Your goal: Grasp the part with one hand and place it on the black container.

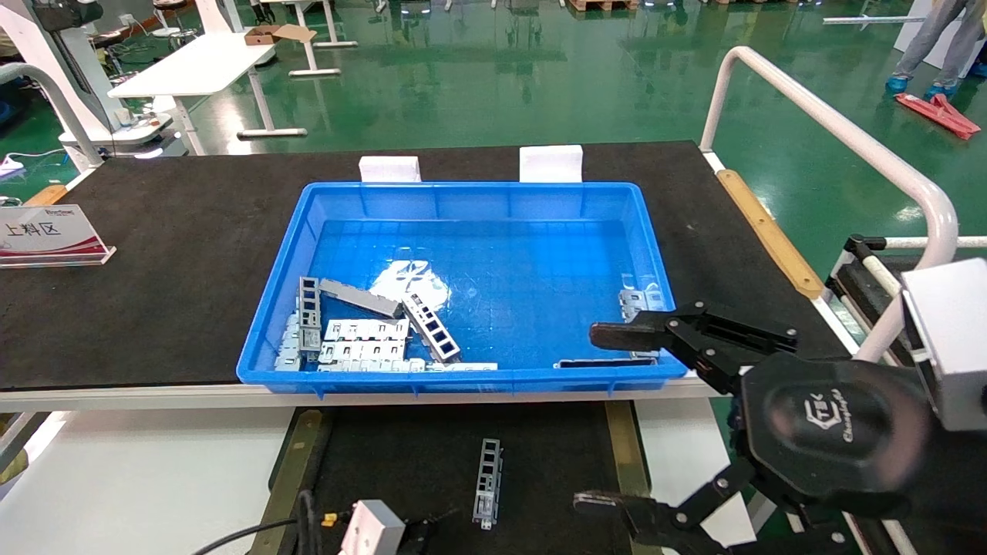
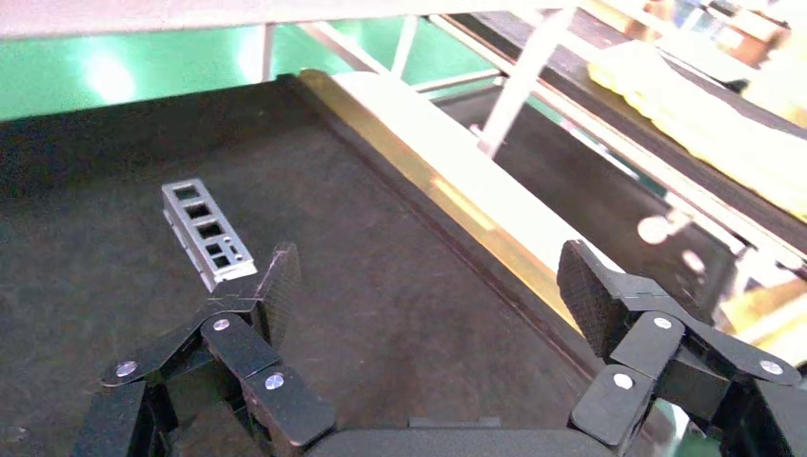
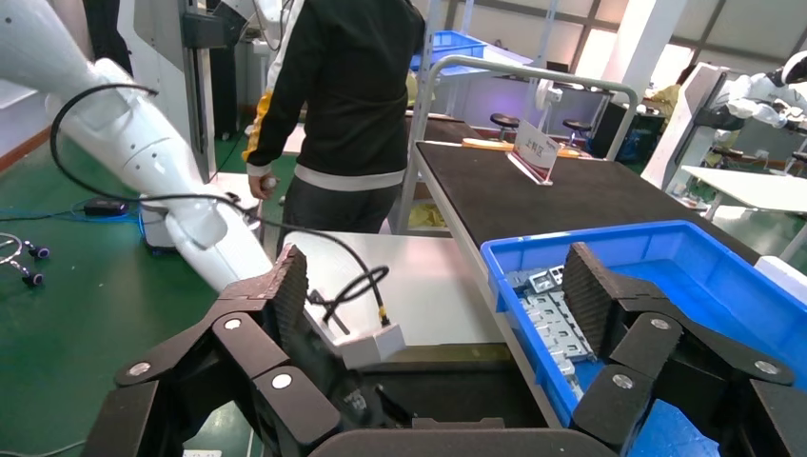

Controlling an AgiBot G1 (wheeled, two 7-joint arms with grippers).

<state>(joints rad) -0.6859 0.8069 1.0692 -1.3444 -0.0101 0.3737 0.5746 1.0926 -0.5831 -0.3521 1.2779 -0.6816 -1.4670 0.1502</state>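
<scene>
In the head view, a slim silver-grey ladder-like metal part [image 1: 489, 482] lay flat on the matte-black shallow container with dull bronze rails [image 1: 432, 455], lengthwise near the container's middle, below the front wall of the large blue plastic bin [image 1: 463, 378]. The bin sat on a black tabletop mat [image 1: 170, 254] and held a heap of similar grey metal pieces [image 1: 362, 335] in its front-left corner. The right gripper [image 1: 597, 420] hung at the lower right with its fingers spread wide apart and nothing between them: the upper finger [image 1: 617, 335] stood over the bin's front-right corner, the lower finger [image 1: 609, 505] over the container's right rail. The part lay to the left of the lower finger, clear of it. Of the left arm only a small white block at the bottom edge showed there.

In the left wrist view, the left gripper [image 2: 433, 286] hovered over the black container with its fingers released and wide apart, gripping nothing. The part lay flat on the black surface just beyond one ribbed pad [image 2: 281, 286], outside the gap between the fingers, its near end close to that pad's tip. A bronze rail [image 2: 447, 205] ran between the two pads farther off.

In the right wrist view, the right gripper's pads stood wide apart and empty, one of them before the blue bin's corner, where grey pieces showed.
</scene>
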